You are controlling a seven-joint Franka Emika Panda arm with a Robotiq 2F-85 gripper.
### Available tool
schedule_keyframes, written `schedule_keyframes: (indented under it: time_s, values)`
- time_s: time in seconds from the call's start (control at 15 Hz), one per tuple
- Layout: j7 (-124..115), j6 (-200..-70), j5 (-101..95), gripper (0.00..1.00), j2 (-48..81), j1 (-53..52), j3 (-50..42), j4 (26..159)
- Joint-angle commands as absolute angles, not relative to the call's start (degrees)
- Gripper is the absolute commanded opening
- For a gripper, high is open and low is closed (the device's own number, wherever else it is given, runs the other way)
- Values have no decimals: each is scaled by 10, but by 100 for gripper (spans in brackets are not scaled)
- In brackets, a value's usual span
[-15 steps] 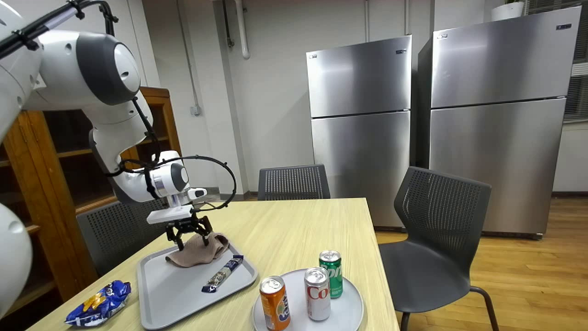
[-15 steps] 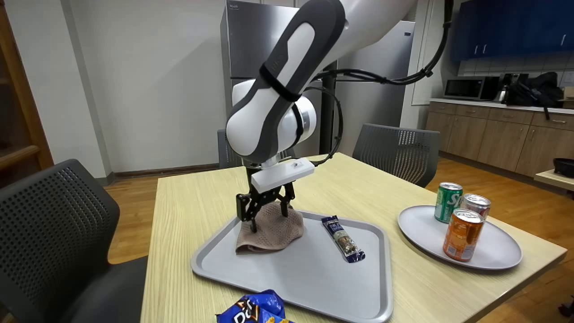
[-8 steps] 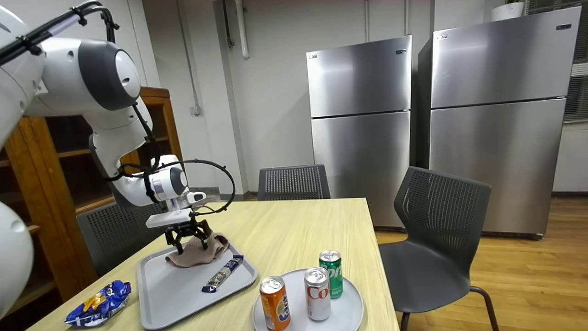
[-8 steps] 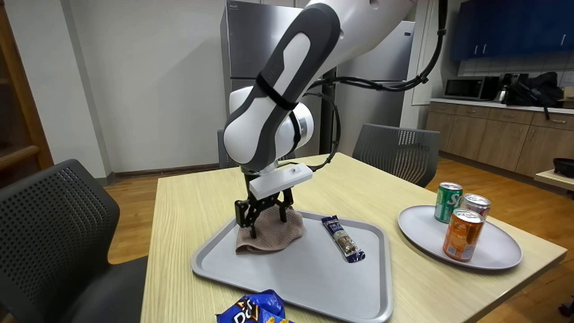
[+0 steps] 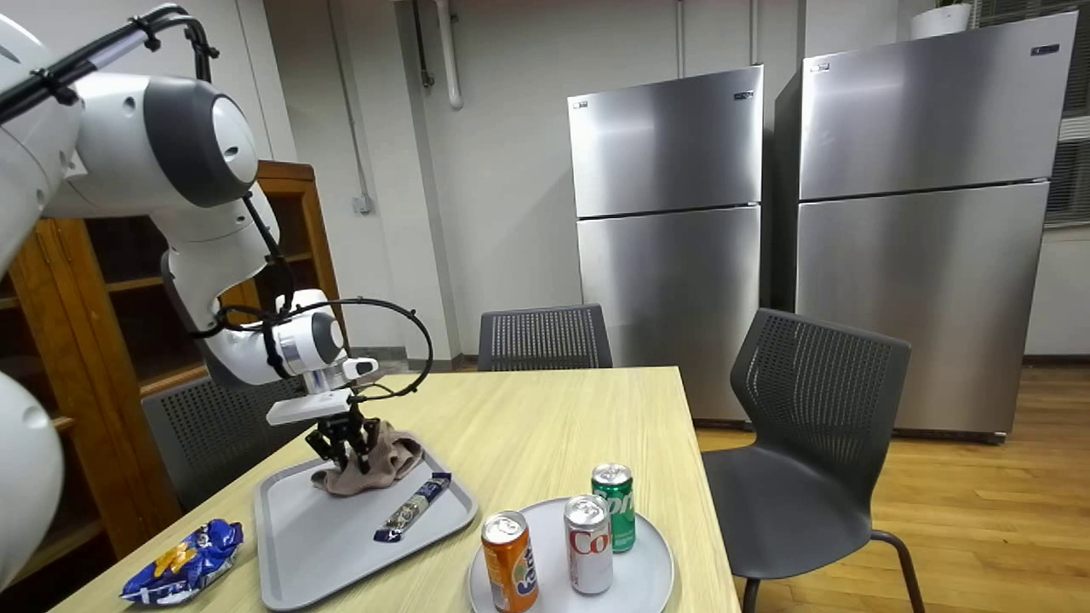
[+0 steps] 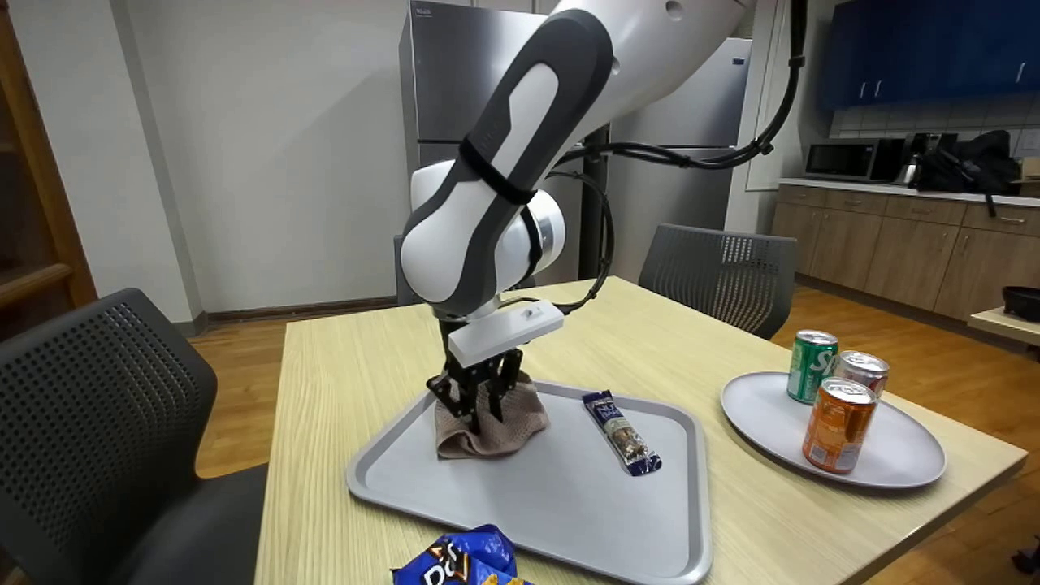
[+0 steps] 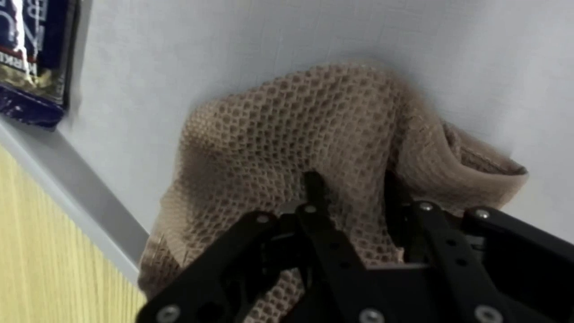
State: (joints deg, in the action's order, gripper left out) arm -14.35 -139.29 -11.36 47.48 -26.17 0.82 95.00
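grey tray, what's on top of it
On the grey tray lie a rumpled brown cloth and a wrapped nut bar. The gripper touches the cloth and hides part of it. The tray beneath the cloth is covered, so whether anything lies there can't be seen.

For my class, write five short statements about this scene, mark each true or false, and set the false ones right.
1. Three cans stand on the round plate. True.
2. All the cans are orange. False: one is orange, one green, one silvery.
3. The gripper touches the brown cloth. True.
4. The cloth lies on the plate. False: it lies on the gray tray.
5. The nut bar shares the tray with the cloth. True.
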Motion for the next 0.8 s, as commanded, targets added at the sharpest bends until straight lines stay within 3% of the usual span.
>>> schedule_keyframes:
  time_s: [0.0,0.13,0.73]
  values:
    - [-157,-1385,-127,4,482,-269,6,938]
    - [-154,-1383,-125,0,480,-269,10,938]
    - [-155,-1344,-128,3,436,-285,20,945]
